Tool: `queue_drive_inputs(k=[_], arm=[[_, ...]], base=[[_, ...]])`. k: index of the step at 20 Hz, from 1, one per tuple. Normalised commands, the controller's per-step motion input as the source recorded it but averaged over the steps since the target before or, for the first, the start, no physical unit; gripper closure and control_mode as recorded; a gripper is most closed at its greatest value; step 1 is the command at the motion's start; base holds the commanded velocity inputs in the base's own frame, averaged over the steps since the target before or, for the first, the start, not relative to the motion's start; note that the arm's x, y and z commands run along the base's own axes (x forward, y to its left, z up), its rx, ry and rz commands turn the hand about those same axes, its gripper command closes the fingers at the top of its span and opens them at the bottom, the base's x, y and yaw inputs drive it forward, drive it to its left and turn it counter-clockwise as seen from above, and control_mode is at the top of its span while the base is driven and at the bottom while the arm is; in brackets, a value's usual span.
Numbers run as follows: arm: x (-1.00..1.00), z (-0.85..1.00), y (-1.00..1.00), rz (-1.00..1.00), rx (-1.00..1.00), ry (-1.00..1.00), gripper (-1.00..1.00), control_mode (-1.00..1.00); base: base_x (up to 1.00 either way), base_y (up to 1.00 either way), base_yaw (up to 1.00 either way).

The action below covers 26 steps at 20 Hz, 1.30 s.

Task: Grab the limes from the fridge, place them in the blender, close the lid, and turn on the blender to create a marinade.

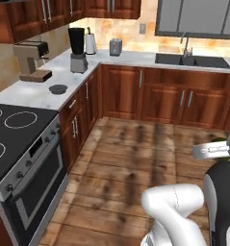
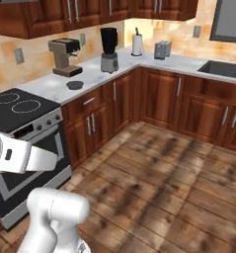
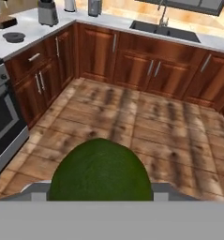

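An avocado (image 3: 100, 171) sits pinched between my jaws, its dull green skin swelling up at the bottom of the hand view over a plank floor (image 3: 132, 122); in the left base view a sliver of that avocado (image 1: 226, 144) shows at the right edge beside my grey hand. Taking the blender (image 1: 78, 50) as the landmark: it stands upright on the pale worktop (image 1: 39, 89) near the inner corner of the L-shaped run, black jar on grey base, well apart from me across the open floor. Just beside it toward the corner stands a white paper-towel roll (image 1: 90, 43), and past that a small silver toaster (image 1: 115, 46). On the blender's other side, along the same worktop toward the stove (image 1: 15, 134), sits the brown-and-black coffee machine (image 1: 32, 60), and nearer the worktop's front edge lies the lid (image 1: 58, 89), flat and dark, apart from the jar. Farther round the corner from the blender, a dark sink (image 1: 192, 60) with its tap is sunk into the worktop under a window. Dark wooden cabinets (image 1: 121, 91) run below the worktop the whole way. Between me and the blender lies bare floor; in the right base view, my own white arm (image 2: 25, 158) crosses the stove front, below the blender (image 2: 109, 49) and lid (image 2: 75, 85).
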Motion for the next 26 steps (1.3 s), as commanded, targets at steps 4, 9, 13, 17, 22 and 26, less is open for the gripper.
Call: queue_drive_inputs(k=[4,9,13,17,22,26], arm=[[0.00,0.00,0.00,0.00,0.00,0.00,1.00,1.00],[0.00,0.00,0.00,0.00,0.00,0.00,1.00,1.00],[0.00,0.00,0.00,0.00,0.00,0.00,1.00,1.00],[0.00,0.00,0.00,0.00,0.00,0.00,1.00,1.00],[0.00,0.00,0.00,0.00,0.00,0.00,1.00,1.00],[0.00,0.00,0.00,0.00,0.00,0.00,1.00,1.00]], base=[[1.00,-0.41,0.01],[1.00,-0.49,0.02],[1.00,-0.44,0.03],[1.00,-0.24,0.01],[1.00,-0.08,0.16],[0.76,-0.14,0.83]])
